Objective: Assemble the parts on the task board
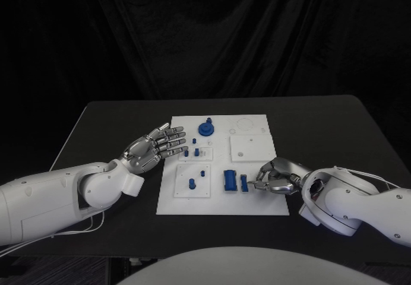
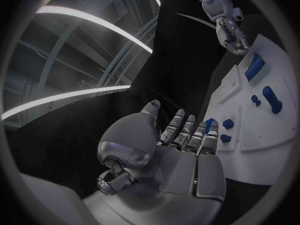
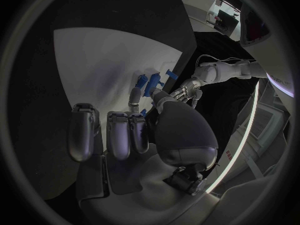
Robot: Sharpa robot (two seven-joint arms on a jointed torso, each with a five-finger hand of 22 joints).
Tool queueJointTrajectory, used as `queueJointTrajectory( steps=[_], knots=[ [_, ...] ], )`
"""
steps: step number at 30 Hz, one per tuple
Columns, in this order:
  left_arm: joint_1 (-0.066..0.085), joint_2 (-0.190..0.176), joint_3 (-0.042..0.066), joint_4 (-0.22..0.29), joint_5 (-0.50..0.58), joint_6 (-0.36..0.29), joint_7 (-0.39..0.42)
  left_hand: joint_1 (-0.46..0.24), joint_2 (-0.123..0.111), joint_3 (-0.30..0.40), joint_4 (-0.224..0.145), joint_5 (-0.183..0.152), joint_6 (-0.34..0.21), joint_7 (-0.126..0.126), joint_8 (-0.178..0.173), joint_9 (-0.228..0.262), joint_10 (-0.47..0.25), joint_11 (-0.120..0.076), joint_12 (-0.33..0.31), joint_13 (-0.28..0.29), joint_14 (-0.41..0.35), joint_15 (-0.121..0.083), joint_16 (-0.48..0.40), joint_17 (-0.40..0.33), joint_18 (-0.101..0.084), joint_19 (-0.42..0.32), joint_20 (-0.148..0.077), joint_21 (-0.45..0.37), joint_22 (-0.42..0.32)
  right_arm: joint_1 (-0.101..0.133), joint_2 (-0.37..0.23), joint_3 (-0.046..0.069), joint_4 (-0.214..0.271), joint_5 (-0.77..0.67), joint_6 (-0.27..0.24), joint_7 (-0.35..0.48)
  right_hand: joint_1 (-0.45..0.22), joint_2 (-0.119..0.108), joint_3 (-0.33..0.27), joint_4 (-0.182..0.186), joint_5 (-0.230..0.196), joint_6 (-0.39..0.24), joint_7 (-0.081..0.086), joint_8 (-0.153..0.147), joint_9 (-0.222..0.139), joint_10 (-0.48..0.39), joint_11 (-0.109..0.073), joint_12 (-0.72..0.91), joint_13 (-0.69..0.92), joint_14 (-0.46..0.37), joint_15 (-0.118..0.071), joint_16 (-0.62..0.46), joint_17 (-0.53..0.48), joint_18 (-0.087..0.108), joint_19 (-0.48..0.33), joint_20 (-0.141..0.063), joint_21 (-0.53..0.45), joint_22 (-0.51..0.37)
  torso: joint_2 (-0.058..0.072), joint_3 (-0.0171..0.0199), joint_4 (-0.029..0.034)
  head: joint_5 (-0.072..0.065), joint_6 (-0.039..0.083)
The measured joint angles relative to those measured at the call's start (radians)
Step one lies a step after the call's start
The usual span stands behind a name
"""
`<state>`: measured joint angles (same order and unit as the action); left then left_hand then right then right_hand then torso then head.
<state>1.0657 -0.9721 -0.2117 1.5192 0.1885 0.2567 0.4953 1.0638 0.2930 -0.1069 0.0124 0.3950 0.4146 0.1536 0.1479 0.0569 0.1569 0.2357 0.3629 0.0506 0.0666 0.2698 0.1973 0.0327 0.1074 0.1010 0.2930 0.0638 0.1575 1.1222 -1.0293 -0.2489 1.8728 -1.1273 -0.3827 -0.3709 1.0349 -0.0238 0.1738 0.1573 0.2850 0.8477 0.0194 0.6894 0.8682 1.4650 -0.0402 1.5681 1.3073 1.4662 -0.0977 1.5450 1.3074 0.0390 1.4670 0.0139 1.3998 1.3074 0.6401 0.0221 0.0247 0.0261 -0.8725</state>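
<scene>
Head view: the white board (image 1: 219, 205) lies in the middle of the black worktop (image 1: 111, 119). The left hand (image 1: 155, 147) is over the board's left edge, tilted on its side, its fingers (image 1: 174, 140) side by side and straight, holding nothing. Just beyond its fingertips stand two small blue pegs (image 1: 192, 152), and farther off a round blue knob (image 1: 206, 128) sits in the board's far part. The right hand (image 1: 275, 176) is at the board's near right part, its fingers curled in; whether they grip anything cannot be told. Its fingertips meet a small blue piece (image 1: 244, 183), and a larger blue block (image 1: 230, 180) stands just beside that piece, on the side away from the hand. A blue pin (image 1: 193, 181) stands on a raised panel nearer the left arm.

Left wrist view: the left hand's fingers (image 2: 187, 132) reach over the board's rim (image 2: 250, 177), with blue pegs (image 2: 226, 123) just past their tips.

Right wrist view: the right hand (image 3: 134, 135) hangs over the board (image 3: 94, 70), blue parts (image 3: 150, 82) beyond its fingers.
</scene>
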Motion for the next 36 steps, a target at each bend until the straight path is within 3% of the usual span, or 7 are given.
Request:
queueJointTrajectory(
  steps=[9, 13, 23, 36],
  knots=[
    [0.0, -0.002, 0.0, 0.0, 0.0, 0.0, 0.0, 0.0, 0.0, 0.003, 0.003, 0.0, 0.0, 0.0, 0.0, 0.0, 0.0, 0.0, 0.0, 0.0, 0.0, 0.0, 0.0, 0.0, 0.0, 0.0, 0.0, 0.004, 0.001, -0.002, 0.013, 0.0, -0.007, -0.016, 0.021, -0.003, 0.002, 0.002, -0.027, 0.016, -0.031, -0.012, -0.019, 0.12, 0.116, 0.0, -0.022, 0.0, 0.0, 0.001, -0.019, 0.0, 0.0, 0.0, -0.003, -0.018, -0.004, 0.0, 0.0, 0.0, -0.0006, 0.0, 0.0],
    [0.0, -0.002, 0.0, 0.0, 0.0, 0.0, 0.0, 0.0, 0.0, 0.003, 0.003, 0.0, 0.0, 0.0, 0.0, 0.0, 0.0, 0.0, 0.0, 0.0, 0.0, 0.0, 0.0, 0.0, 0.0, 0.0, 0.0, 0.004, 0.001, -0.004, 0.021, 0.0, -0.019, -0.022, 0.026, -0.004, 0.004, 0.004, -0.034, 0.018, -0.046, -0.017, -0.024, 0.151, 0.151, 0.002, -0.026, 0.0, 0.0, -0.002, -0.023, 0.0, 0.0, 0.0, 0.0, -0.021, -0.004, 0.0, 0.0, 0.0, -0.0004, 0.001, 0.0],
    [0.0, -0.002, 0.0, 0.0, 0.0, 0.0, 0.0, 0.0, 0.0, 0.003, 0.003, 0.0, 0.0, 0.0, 0.0, 0.0, 0.0, 0.0, 0.0, 0.0, 0.0, 0.0, 0.0, 0.0, 0.0, 0.0, 0.0, 0.004, 0.001, -0.007, 0.045, 0.0, -0.043, -0.039, 0.044, -0.012, 0.031, 0.004, -0.038, 0.003, -0.05, -0.022, -0.03, 0.168, 0.184, 0.002, -0.033, 0.0, 0.0, 0.001, -0.026, 0.0, 0.0, 0.0, 0.0, -0.028, -0.01, 0.0, 0.001, -0.0003, 0.0004, 0.0, 0.0],
    [-0.001, -0.001, 0.0, -0.002, 0.0, 0.0, 0.0, 0.0, 0.0, 0.003, 0.003, 0.0, 0.0, 0.0, 0.0, 0.0, 0.0, 0.0, 0.0, 0.0, 0.0, 0.0, 0.0, 0.0, 0.0, 0.0, 0.0, 0.004, 0.001, -0.007, 0.049, 0.0, -0.048, -0.051, 0.058, -0.014, 0.033, 0.002, -0.041, -0.006, -0.061, -0.026, -0.033, 0.168, 0.191, 0.002, -0.033, 0.0, 0.001, -0.002, -0.03, 0.0, 0.0, 0.0, 0.0, -0.028, -0.014, 0.001, 0.001, -0.0003, 0.0004, 0.0, 0.0]
  ],
)
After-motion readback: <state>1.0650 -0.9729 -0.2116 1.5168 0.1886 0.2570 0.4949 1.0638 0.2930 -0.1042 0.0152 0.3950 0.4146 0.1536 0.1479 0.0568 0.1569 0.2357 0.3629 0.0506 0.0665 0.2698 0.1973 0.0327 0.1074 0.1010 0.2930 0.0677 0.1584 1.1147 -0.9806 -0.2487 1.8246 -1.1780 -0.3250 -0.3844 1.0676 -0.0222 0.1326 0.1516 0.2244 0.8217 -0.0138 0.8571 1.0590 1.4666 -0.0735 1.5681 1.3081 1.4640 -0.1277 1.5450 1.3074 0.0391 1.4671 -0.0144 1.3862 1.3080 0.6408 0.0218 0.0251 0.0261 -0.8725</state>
